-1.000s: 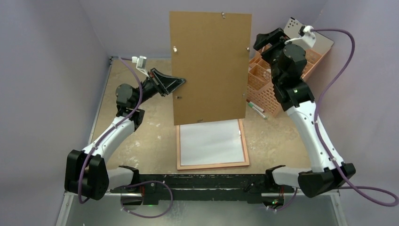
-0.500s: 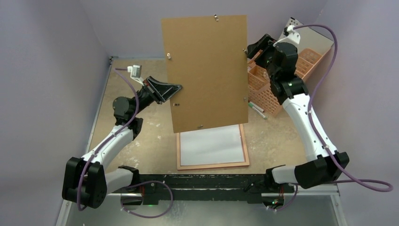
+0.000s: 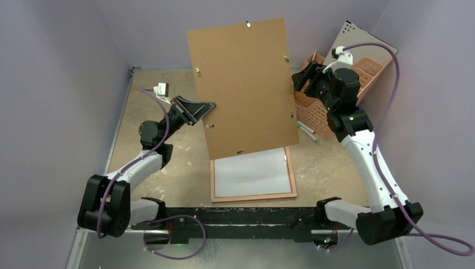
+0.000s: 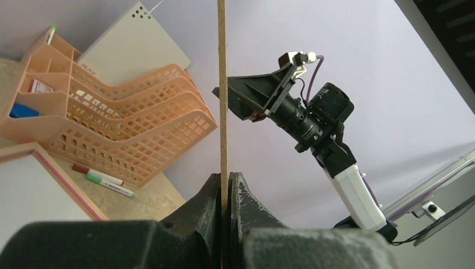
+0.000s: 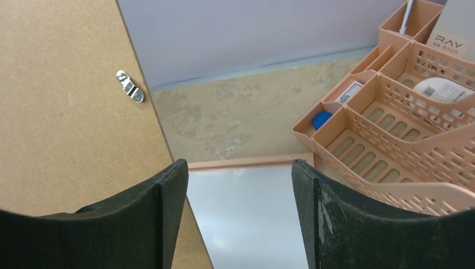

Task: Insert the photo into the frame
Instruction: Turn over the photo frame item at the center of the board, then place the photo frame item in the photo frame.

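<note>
The brown backing board stands upright above the table. My left gripper is shut on its left edge; in the left wrist view the board runs edge-on up from the shut jaws of that gripper. My right gripper is open and empty just right of the board's right edge, which shows in the right wrist view to the left of the open gripper. The frame lies flat, peach reverse up, with the photo inside it, white back up; the photo also shows in the right wrist view.
A peach plastic desk organiser stands at the right, behind my right arm, with a grey perforated panel leaning behind it. Two markers lie in front of the organiser. Purple walls close in the left, back and right sides.
The backing board has shifted left and tilted, its top leaning left. My right arm has dropped lower beside the board's right edge. My left arm has sunk a little, still gripping the board.
</note>
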Action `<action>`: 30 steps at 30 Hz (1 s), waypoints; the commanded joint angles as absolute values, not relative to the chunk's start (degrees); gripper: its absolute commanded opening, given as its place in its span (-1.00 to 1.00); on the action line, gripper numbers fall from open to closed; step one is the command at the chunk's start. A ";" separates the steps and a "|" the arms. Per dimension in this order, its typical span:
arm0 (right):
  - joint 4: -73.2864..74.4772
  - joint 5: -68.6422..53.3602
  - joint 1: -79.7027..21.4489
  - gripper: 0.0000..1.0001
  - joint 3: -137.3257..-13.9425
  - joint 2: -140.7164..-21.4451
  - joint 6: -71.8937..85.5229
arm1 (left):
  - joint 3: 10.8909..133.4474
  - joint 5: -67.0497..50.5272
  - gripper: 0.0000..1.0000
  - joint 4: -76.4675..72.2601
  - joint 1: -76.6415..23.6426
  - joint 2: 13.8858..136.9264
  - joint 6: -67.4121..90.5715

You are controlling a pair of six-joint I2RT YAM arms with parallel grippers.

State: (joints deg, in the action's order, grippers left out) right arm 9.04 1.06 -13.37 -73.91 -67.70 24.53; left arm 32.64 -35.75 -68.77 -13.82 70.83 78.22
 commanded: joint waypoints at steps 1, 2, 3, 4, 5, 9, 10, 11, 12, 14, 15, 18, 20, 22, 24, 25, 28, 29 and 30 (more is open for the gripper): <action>8.58 -0.44 -14.76 0.42 -73.88 -64.09 25.40 | 30.52 -35.99 -1.00 -81.02 -14.24 70.13 81.25; 8.09 -0.12 -14.69 0.40 -74.33 -64.10 26.11 | 29.82 -36.42 -1.00 -80.77 -14.24 69.70 80.95; 8.50 2.07 -14.68 0.33 -75.34 -64.77 26.28 | 29.27 -36.80 -1.00 -80.18 -14.24 69.19 80.52; 9.62 3.74 -14.71 0.27 -77.25 -66.02 25.59 | 28.67 -37.13 -1.00 -79.38 -14.24 68.65 80.10; 11.02 3.69 -14.74 0.23 -78.97 -67.41 25.50 | 28.08 -37.46 -1.00 -78.66 -14.24 67.93 79.57; 9.71 1.38 -14.77 0.07 -80.59 -69.95 26.87 | 26.51 -38.00 -1.00 -74.04 -14.24 65.24 77.30; 8.53 0.70 -14.77 0.07 -80.36 -70.04 27.44 | 26.21 -38.01 -1.00 -72.83 -14.24 64.59 76.85; 5.96 0.24 -14.79 0.07 -79.89 -69.94 27.84 | 26.00 -38.18 -1.00 -72.14 -14.28 64.12 76.58; 3.49 -1.73 -14.81 0.08 -79.00 -69.62 28.34 | 25.77 -38.57 -1.00 -72.04 -14.32 63.85 76.44; -2.51 -6.79 -14.92 0.08 -77.01 -69.27 28.94 | 25.40 -39.51 -1.00 -71.65 -14.34 63.60 76.46; -4.79 -9.36 -14.89 0.07 -76.76 -69.49 29.15 | 25.07 -40.06 -1.00 -71.51 -14.33 63.55 76.50; -9.69 -15.79 -14.86 0.03 -77.09 -71.06 29.87 | 23.66 -40.54 -1.00 -71.44 -14.33 63.25 77.08; -12.67 -17.75 -14.93 0.03 -77.00 -71.42 30.56 | 22.87 -40.53 -1.00 -71.47 -14.33 62.87 77.46; -13.50 -16.84 -15.04 0.08 -77.15 -71.76 31.08 | 22.17 -40.48 -1.00 -71.51 -14.33 62.55 77.67; -13.63 -15.93 -15.05 0.21 -77.22 -72.30 31.37 | 21.73 -40.32 -1.00 -71.77 -14.39 62.26 77.91; -13.74 -15.97 -15.15 0.25 -77.25 -72.66 31.63 | 21.57 -40.39 -1.00 -71.76 -14.40 62.23 78.05; -15.67 -19.61 -15.48 0.24 -76.92 -74.35 32.48 | 21.44 -41.07 -1.00 -71.77 -14.50 62.34 78.48; -16.70 -21.63 -15.53 0.21 -76.91 -75.06 32.72 | 21.49 -41.43 -1.00 -71.66 -14.58 62.56 78.92; -17.59 -23.18 -15.62 0.18 -76.90 -75.99 32.96 | 21.75 -42.30 -1.00 -71.63 -14.68 63.02 79.49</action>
State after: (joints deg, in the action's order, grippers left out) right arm -11.38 -16.23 -15.09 -76.77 -73.65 31.29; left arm 20.73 -41.76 -66.17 -14.06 64.27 77.43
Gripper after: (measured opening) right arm 0.612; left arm 0.042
